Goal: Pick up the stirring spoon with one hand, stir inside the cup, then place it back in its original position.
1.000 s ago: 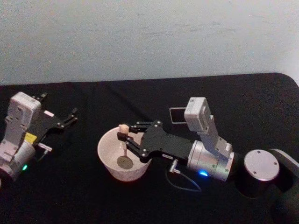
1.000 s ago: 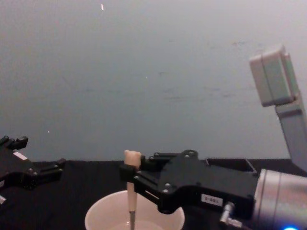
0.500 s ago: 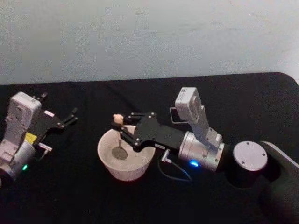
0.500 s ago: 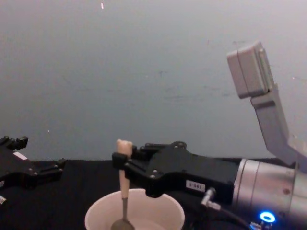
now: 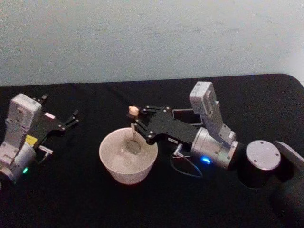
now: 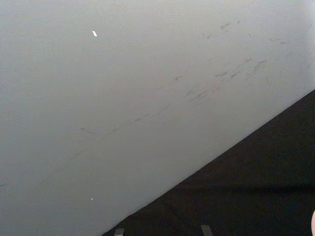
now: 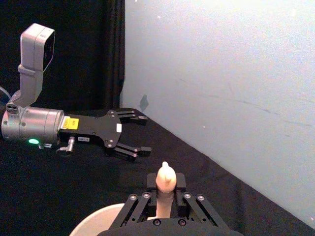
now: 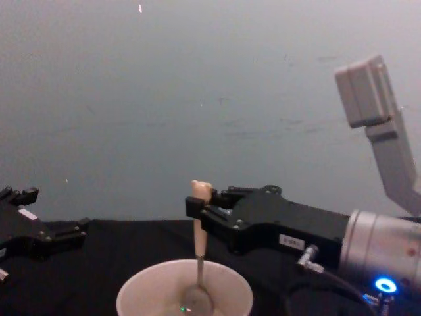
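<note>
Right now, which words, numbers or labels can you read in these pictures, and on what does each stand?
No text reads clearly.
On the right gripper, which holds the stirring spoon, a white label: dark characters, too blurred to read.
On the left gripper, a yellow sticker: too small to read.
Beside it, a white tag: too small to read.
On the cup: no writing visible.

Dim, flat indoor lighting, soft throughout. Pale wall (image 5: 142, 38) evenly lit, without hard shadows. Black counter (image 5: 95, 204) nearly featureless, swallowing all detail. Cream cup (image 5: 127, 159) the brightest thing on it, free of glare. Two small glows: blue status light (image 5: 205, 160) right of the cup, green status light (image 5: 24, 170) far left.
</note>
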Controlling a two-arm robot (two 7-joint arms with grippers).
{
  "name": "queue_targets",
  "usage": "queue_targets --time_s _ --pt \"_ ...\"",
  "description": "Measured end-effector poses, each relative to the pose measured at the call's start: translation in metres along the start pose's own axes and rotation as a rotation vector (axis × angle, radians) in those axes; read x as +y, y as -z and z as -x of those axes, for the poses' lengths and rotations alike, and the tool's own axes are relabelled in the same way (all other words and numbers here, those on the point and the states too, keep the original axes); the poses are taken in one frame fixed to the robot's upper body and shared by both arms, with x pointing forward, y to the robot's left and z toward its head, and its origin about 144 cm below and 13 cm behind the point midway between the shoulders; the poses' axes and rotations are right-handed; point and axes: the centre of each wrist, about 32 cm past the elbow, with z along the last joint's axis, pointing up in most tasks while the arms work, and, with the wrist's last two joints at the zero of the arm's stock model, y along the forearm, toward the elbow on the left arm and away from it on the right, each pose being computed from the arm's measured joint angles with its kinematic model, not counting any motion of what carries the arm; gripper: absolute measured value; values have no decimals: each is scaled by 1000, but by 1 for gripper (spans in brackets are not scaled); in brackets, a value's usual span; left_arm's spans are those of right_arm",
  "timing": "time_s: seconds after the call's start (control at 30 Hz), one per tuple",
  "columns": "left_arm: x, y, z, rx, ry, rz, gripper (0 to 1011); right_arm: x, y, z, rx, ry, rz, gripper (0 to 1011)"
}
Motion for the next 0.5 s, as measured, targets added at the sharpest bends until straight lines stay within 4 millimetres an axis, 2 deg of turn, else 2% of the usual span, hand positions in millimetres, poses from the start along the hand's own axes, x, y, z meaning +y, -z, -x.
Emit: queue_targets --time_s 0.5 --pt "0 0 0 0 0 0 1001 -25 -3 9 13 -20 -2 210"
